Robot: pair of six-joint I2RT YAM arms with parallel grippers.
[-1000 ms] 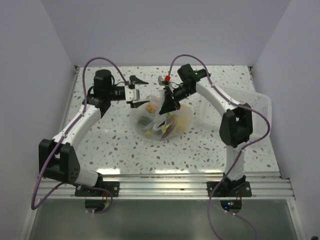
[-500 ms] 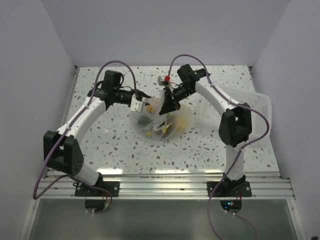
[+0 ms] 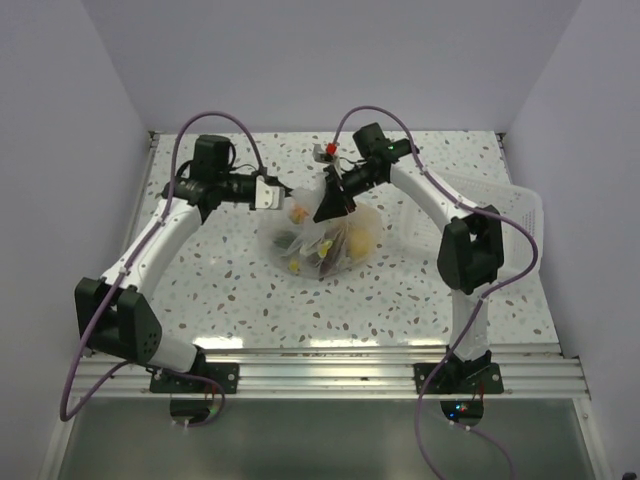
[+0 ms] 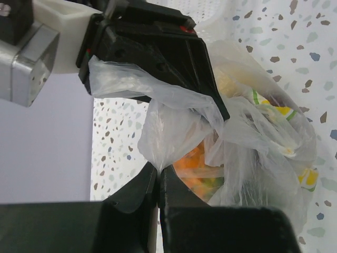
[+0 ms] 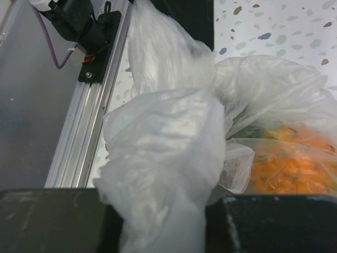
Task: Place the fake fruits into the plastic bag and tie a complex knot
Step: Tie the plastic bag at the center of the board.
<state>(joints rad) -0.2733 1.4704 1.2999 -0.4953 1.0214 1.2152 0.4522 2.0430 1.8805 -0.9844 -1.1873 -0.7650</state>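
One plastic bag (image 3: pixel 330 242), two hands (image 3: pixel 283 200) (image 3: pixel 330 203)

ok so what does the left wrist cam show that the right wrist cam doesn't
Only the left wrist view: the right tool from outside, holding a bunched fold of the plastic bag, and the left tool shut on the film below it. Only the right wrist view: the aluminium rail at the table's near edge and a purple cable. Both: the crumpled bag, orange fruit inside, the speckled table.

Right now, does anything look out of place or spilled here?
Only the white tray at the right edge, which lies flat but turned slightly askew. The fruits I can see are all inside the bag; none have spilled.
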